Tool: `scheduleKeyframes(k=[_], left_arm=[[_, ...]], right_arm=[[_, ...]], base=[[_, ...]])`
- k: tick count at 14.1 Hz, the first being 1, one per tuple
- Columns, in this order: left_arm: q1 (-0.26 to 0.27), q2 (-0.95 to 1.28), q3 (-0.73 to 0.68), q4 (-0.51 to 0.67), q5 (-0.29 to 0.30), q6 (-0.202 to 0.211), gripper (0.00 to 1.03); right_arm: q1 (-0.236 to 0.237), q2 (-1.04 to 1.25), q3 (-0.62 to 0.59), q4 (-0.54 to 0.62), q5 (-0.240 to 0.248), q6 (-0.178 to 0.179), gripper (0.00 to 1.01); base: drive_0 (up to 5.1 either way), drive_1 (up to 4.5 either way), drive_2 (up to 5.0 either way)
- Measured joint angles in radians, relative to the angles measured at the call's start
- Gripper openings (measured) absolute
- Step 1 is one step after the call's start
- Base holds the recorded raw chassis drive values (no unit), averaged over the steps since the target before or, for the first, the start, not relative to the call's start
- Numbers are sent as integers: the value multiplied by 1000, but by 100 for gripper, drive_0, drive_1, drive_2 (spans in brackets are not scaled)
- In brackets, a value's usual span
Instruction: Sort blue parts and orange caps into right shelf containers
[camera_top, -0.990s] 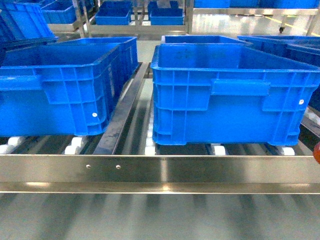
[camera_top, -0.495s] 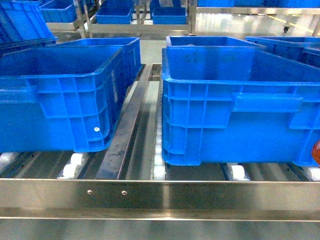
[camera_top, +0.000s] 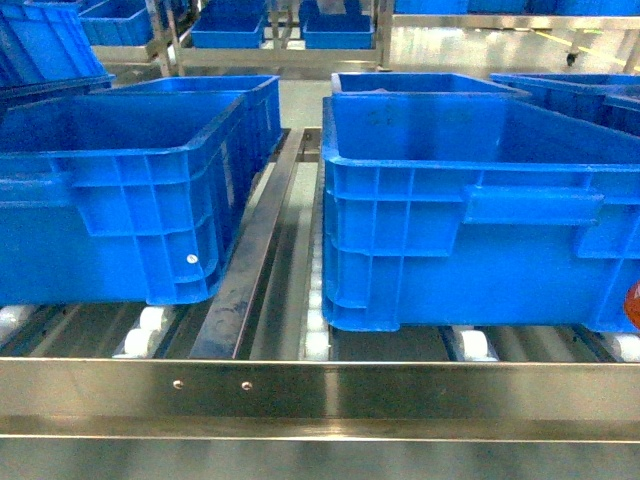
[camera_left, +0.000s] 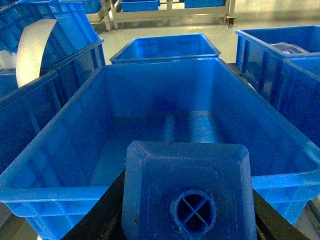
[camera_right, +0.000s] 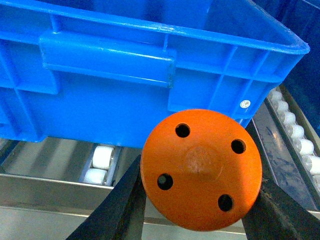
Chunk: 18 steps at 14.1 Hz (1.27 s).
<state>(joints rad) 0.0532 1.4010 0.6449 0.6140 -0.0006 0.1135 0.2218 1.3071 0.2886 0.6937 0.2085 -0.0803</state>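
Right wrist view: fingers (camera_right: 192, 220) clamped on orange cap (camera_right: 201, 169), low before crate (camera_right: 150, 75) wall, likely to strike it unless raised; left fingers (camera_left: 187, 227) grip blue part (camera_left: 186, 192) over another crate (camera_left: 165, 125).

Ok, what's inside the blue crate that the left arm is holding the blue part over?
The crate looks empty: bare blue floor with pale reflections. The held blue part in the left gripper covers the near middle of the floor, so that patch can't be seen.
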Motion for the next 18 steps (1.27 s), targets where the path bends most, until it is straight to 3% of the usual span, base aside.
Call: scheduleKeyframes(k=[18], left_arm=[[0,0,0,0,0,0,44]], right_arm=[[0,0,0,0,0,0,43]], base=[[0,0,0]])
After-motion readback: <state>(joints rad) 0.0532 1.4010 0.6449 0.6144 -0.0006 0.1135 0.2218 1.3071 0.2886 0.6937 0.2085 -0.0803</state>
